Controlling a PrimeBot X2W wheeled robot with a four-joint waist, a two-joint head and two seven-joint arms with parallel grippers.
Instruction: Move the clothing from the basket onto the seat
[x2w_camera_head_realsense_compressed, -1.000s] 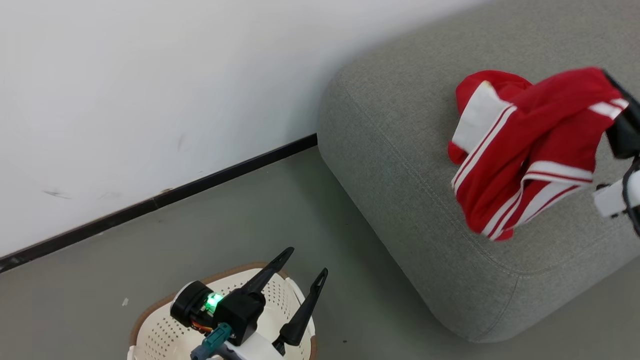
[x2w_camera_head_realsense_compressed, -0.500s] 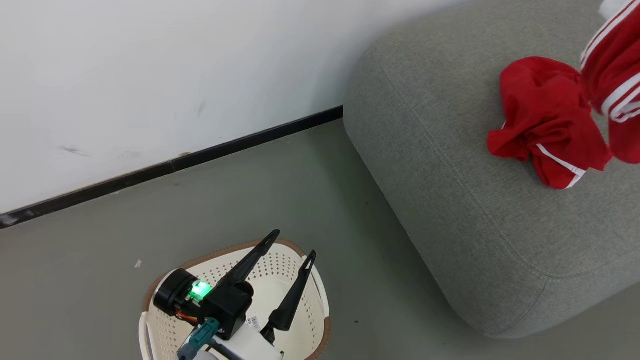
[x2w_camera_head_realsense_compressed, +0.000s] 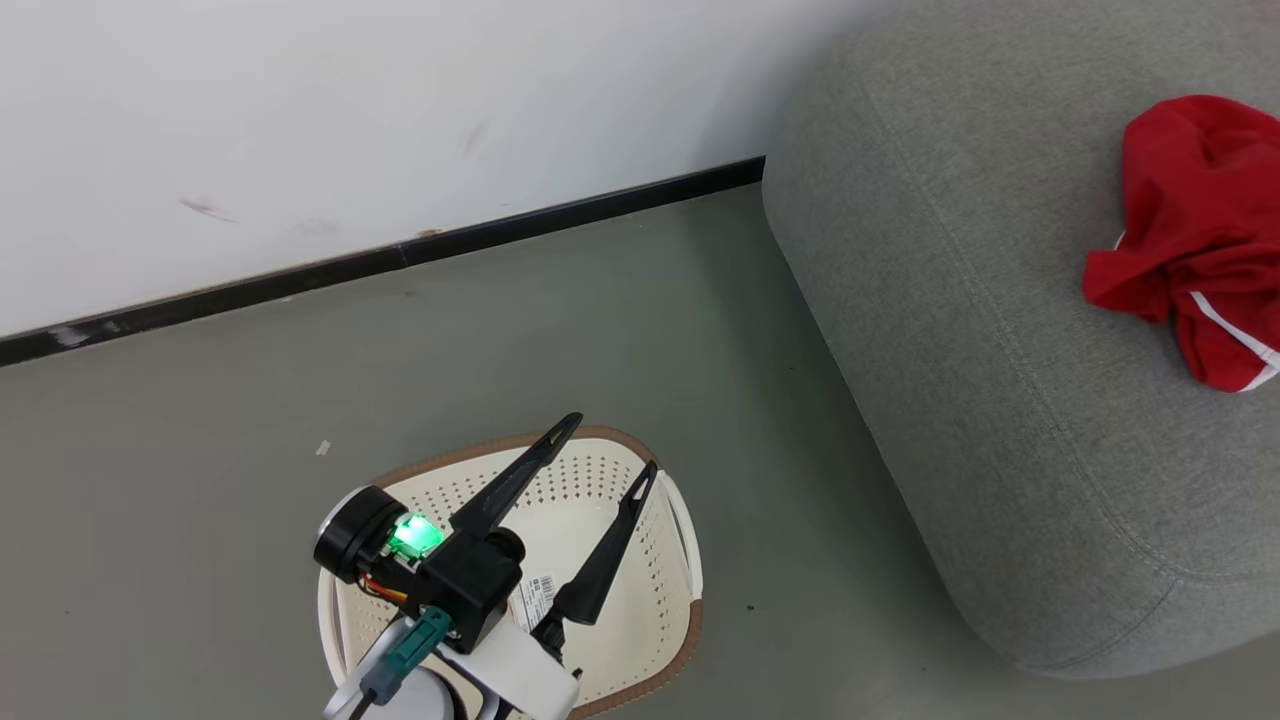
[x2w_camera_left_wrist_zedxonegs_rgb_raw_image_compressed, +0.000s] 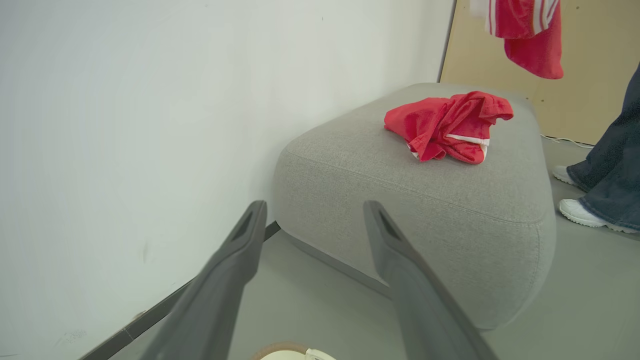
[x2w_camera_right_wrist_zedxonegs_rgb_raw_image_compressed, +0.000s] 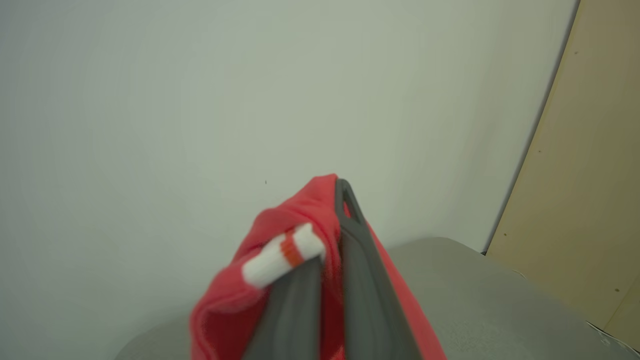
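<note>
The head view shows the left gripper (x2w_camera_head_realsense_compressed: 613, 442) spread wide over the basket (x2w_camera_head_realsense_compressed: 655, 610). The right wrist view shows the right gripper (x2w_camera_right_wrist_zedxonegs_rgb_raw_image_compressed: 336, 212) squeezing red clothing (x2w_camera_right_wrist_zedxonegs_rgb_raw_image_compressed: 300, 217).

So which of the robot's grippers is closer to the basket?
Left. The left gripper hangs open right above the basket, fingers over its inside. The right gripper is far off, up over the seat, shut on a red garment.

From here I see a plain white wall (x2w_camera_head_realsense_compressed: 350, 120), faintly scuffed. A black skirting strip (x2w_camera_head_realsense_compressed: 400, 253) runs along its foot above grey floor (x2w_camera_head_realsense_compressed: 200, 400). A tan board (x2w_camera_left_wrist_zedxonegs_rgb_raw_image_compressed: 585, 110) adjoins the wall's far end.
</note>
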